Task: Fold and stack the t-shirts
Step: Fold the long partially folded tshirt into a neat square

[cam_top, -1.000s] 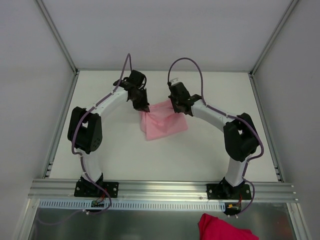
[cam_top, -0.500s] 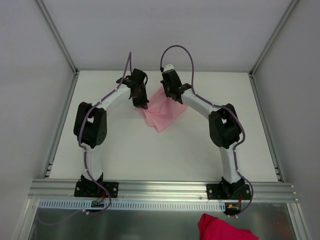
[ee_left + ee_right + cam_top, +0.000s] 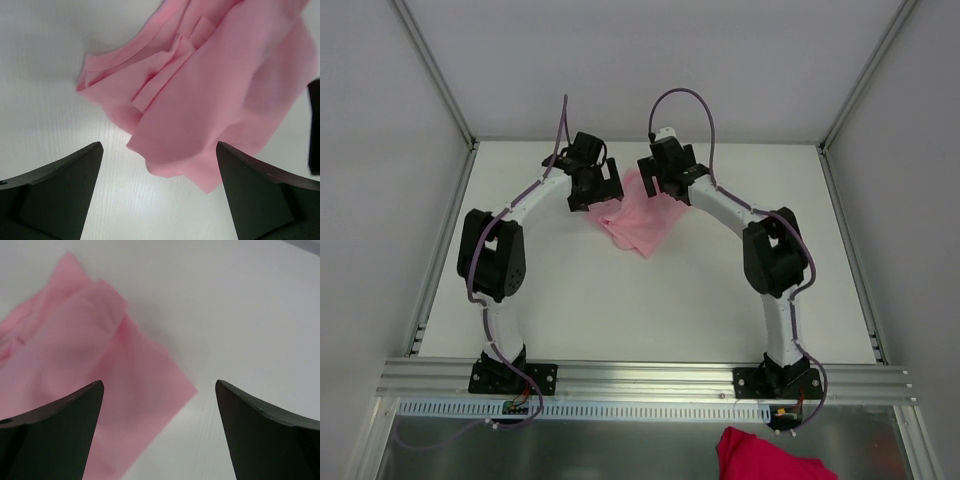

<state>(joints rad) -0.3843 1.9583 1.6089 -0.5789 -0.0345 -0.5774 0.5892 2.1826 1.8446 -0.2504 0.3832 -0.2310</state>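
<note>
One pale-pink t-shirt [image 3: 642,218] lies crumpled and partly folded on the white table, near the back middle. My left gripper [image 3: 597,196] hovers over its left edge and stands open. In the left wrist view the t-shirt [image 3: 200,85] spreads ahead of the left gripper [image 3: 159,146], and only its near hem reaches between the spread fingers. My right gripper [image 3: 662,192] is open too, above the shirt's back right part. In the right wrist view a flat corner of the t-shirt [image 3: 75,355] lies under the right gripper [image 3: 159,383], and nothing is gripped.
A darker magenta cloth [image 3: 770,455] lies below the aluminium rail [image 3: 640,378] at the near edge, outside the table. Grey walls and frame posts [image 3: 435,75] close in the table [image 3: 570,300] on three sides.
Both grippers were shut on the shirt and have opened, letting it go. The shirt has dropped onto the table, farther back than a second ago. Both arms reached farther back.
</note>
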